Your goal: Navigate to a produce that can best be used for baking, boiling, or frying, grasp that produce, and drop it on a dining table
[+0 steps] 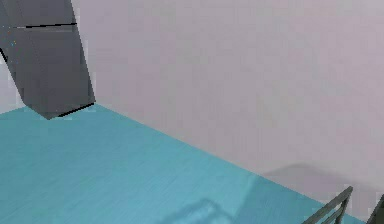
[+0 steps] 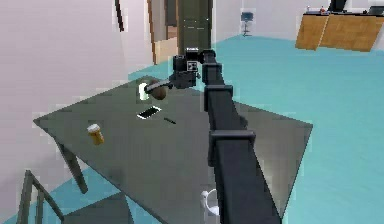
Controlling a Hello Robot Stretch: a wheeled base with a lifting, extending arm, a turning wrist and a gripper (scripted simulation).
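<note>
Arm side view: table [image 2: 130, 152] bears phone [image 2: 149, 112], pen [image 2: 170, 121], orange container [image 2: 96, 133]

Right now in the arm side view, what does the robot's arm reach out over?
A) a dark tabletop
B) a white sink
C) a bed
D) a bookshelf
A: the arm rises from the picture's bottom edge across the dark tabletop, and the gripper stands at its far end above that same surface.
</note>
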